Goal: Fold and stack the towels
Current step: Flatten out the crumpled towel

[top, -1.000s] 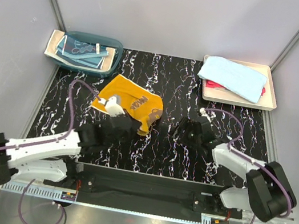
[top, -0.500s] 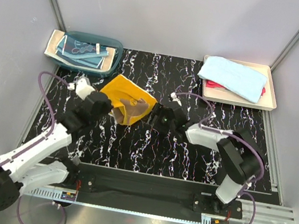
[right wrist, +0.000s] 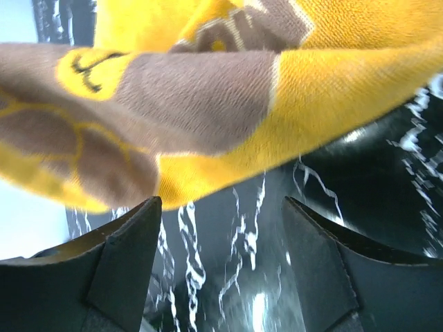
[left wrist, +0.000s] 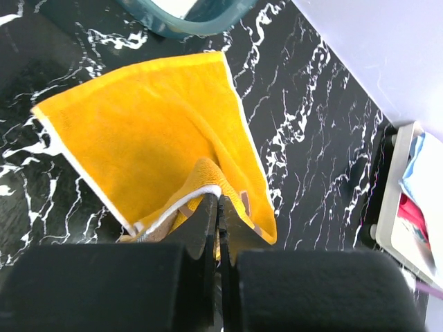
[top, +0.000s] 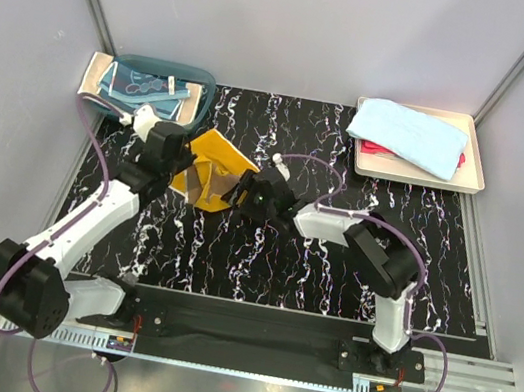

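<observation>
Looking from above, we find the orange-yellow towel (top: 214, 152) just beside the basin (top: 204, 105). Left wrist view: the left claw (left wrist: 220, 200) pinches its hem. Right wrist view: the right claw (right wrist: 218, 211) gapes empty, so we fear this one-sided hold gives a crooked fold.

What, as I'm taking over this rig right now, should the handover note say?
Left gripper: shut on an edge of the orange towel, mid-table.
Right gripper: open beside that towel, gripping nothing.
Done: on the tray, a light blue towel lies folded over a red towel.
Waiting: more towels in the basin.
To do: finish folding the orange one, stack it, then do the basin's.
</observation>
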